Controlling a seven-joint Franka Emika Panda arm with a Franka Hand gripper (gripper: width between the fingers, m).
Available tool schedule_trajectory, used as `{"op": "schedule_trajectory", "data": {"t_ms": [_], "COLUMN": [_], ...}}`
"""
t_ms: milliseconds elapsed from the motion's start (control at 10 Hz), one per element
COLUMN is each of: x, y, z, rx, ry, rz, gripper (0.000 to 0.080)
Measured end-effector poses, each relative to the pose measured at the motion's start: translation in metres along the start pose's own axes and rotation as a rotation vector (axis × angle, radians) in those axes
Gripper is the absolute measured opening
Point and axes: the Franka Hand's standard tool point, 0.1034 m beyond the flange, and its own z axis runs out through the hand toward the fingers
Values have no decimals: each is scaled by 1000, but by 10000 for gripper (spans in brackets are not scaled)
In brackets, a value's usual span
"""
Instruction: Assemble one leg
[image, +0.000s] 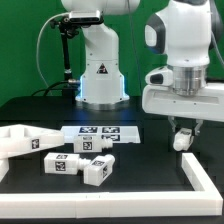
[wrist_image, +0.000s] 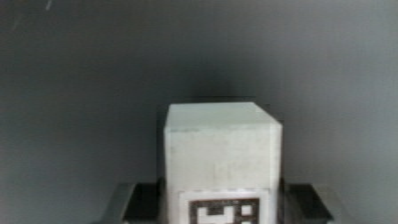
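My gripper (image: 182, 137) hangs at the exterior view's right, a little above the black table, shut on a white leg (image: 182, 141). In the wrist view that leg (wrist_image: 222, 150) fills the middle, a white block with a black-and-white tag at its near end, held between my two dark fingers (wrist_image: 139, 200). Several more legs lie at the exterior view's lower left: one (image: 62, 164), one (image: 97, 170) and one (image: 92, 144) next to them.
The marker board (image: 100, 131) lies flat in front of the robot base (image: 100, 85). A large white part (image: 22, 141) sits at the exterior view's left. A white rail (image: 207, 185) runs along the table's edge at the lower right.
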Motion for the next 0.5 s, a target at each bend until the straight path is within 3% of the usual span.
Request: {"op": "schedule_trajectory", "data": {"t_ms": [400, 500], "x": [7, 12], "y": [5, 9], "z": [-1, -4], "rx": [4, 4], "ry": [1, -1], "rz": [-7, -71], "gripper": [281, 356]}}
